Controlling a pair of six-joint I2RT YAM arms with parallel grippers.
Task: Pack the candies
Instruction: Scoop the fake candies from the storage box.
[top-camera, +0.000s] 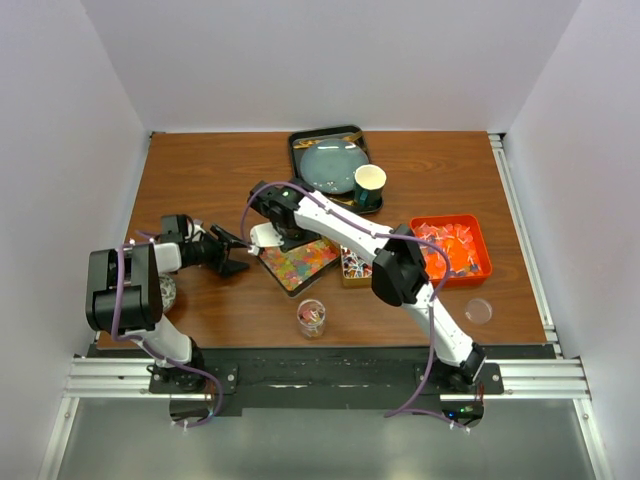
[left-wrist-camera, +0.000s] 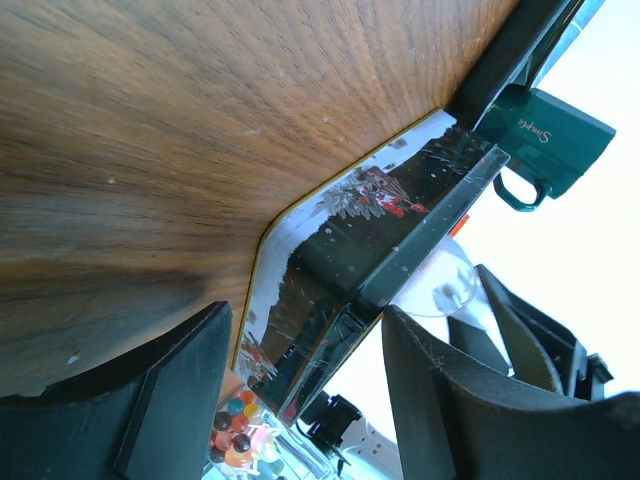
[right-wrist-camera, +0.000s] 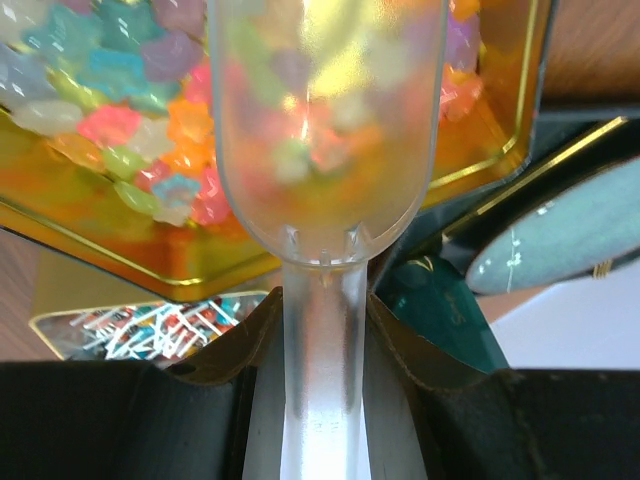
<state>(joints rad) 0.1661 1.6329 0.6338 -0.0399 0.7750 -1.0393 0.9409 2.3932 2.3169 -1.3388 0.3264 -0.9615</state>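
Note:
The candies (top-camera: 300, 262) are small multicoloured star-shaped pieces in a gold tray (right-wrist-camera: 495, 120), shown close in the right wrist view (right-wrist-camera: 120, 140). Red-blue-white wrapped pieces fill a small tray (top-camera: 352, 266) beside it, also in the right wrist view (right-wrist-camera: 150, 325). My right gripper (top-camera: 268, 222) (right-wrist-camera: 320, 310) is shut on the handle of a translucent scoop (right-wrist-camera: 325, 130), its bowl just above the star candies; the colours blur through it. My left gripper (top-camera: 228, 258) (left-wrist-camera: 310, 400) is open and empty, left of the gold tray. A clear jar (top-camera: 311, 318) holds some candies.
A green cup (top-camera: 369, 185) (left-wrist-camera: 540, 140) (right-wrist-camera: 430, 300) stands on a black tray (top-camera: 298, 145) with a grey-blue plate (top-camera: 330, 162) at the back. An orange bin (top-camera: 482, 240) sits right. A clear lid (top-camera: 478, 310) lies front right. White walls enclose the table.

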